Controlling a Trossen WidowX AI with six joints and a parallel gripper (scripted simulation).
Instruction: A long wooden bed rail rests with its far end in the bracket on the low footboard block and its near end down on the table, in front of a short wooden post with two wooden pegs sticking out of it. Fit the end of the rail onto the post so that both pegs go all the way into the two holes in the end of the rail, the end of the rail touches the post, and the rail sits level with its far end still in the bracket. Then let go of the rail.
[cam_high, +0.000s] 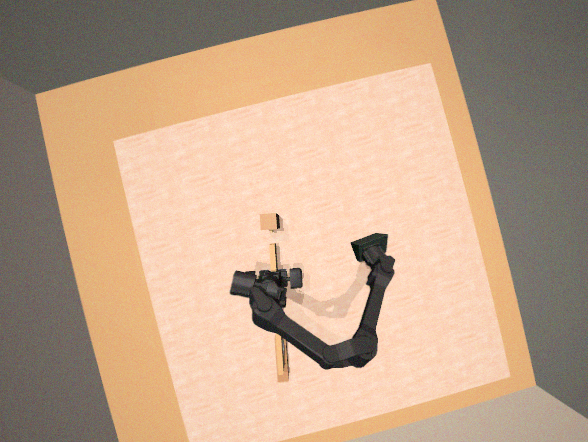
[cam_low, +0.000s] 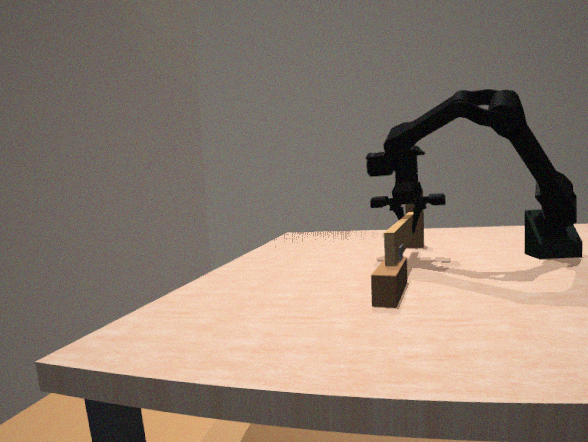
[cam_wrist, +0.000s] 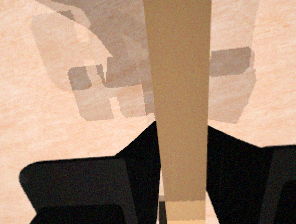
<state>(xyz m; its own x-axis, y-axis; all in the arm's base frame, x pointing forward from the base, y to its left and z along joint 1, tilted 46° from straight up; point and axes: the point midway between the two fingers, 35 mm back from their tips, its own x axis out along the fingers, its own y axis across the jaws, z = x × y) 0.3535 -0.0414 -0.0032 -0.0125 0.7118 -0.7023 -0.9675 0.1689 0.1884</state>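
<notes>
The long wooden rail runs between my fingers. My gripper is shut on it, pointing down, nearer its post end than its far end. The rail's far end stands on the low footboard block; the bracket is mostly hidden. The post stands beyond the other end. In the top view a visible gap separates rail and post, roughly in line. A small bit of peg shows at the post's foot side. The holes are hidden, and I cannot tell whether the rail is exactly level.
The arm's base stands on the table to the right of the rail and post. The arm arches from the base over the rail. Its shadow falls across the table between rail and base.
</notes>
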